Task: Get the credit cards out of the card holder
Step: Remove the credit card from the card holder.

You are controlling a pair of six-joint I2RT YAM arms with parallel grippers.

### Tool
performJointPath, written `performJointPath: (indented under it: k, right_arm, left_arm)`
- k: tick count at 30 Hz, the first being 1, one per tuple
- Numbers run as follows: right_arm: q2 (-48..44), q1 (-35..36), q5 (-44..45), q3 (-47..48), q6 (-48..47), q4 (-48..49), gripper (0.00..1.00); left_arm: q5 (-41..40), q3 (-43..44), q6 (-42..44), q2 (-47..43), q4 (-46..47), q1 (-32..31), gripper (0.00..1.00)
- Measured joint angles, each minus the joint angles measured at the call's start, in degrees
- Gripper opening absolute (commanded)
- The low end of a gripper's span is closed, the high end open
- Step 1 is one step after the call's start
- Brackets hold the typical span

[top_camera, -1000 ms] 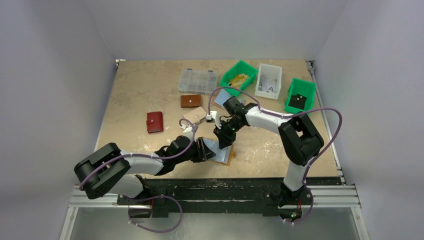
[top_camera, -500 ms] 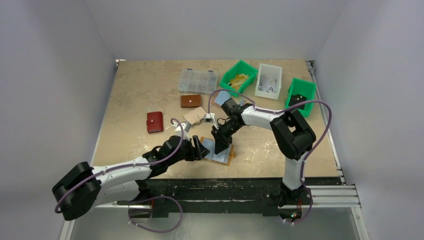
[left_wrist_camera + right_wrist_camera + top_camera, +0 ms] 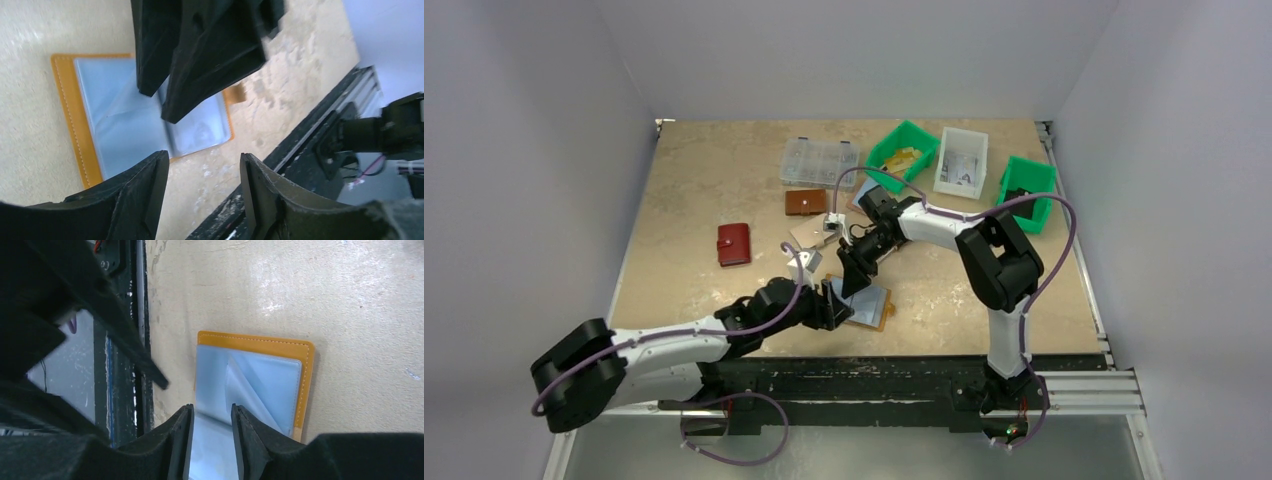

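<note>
Card holder (image 3: 870, 306) lies open on the bench (image 3: 704, 190). Left pincer (image 3: 202, 159) is spread, right pincer (image 3: 212, 409) narrowly parted over its sleeves (image 3: 265, 385), both empty. Next, I reckon: pinch a card's edge.

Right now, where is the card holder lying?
The card holder lies open near the front edge of the table in the top view, just right of the left end effector and under the right end effector.

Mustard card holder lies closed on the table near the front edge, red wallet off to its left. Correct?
Not closed. The card holder lies open, its pale blue sleeves facing up; the right wrist view shows this best. The rest holds: it is on the table near the front edge, with the red wallet off to its left.
</note>
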Motion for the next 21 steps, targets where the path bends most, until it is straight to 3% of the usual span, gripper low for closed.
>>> performJointPath:
  k: [7,13,21]
  right_arm:
    - [-0.2,-0.6,-1.6,0.1,-0.6,-1.5,0.54]
    - [-1.4,-2.3,-2.3,0.1,-2.2,-2.8,0.59]
    - [-1.8,-3.1,-4.0,0.2,-3.7,-4.3,0.65]
  left_arm:
    - [-1.8,2.6,0.4,14.7,2.3,-3.4,0.59]
    - [-6.8,9.4,1.1,18.2,0.5,-5.0,0.59]
    - [-9.3,11.1,1.5,21.4,0.5,-6.5,0.59]
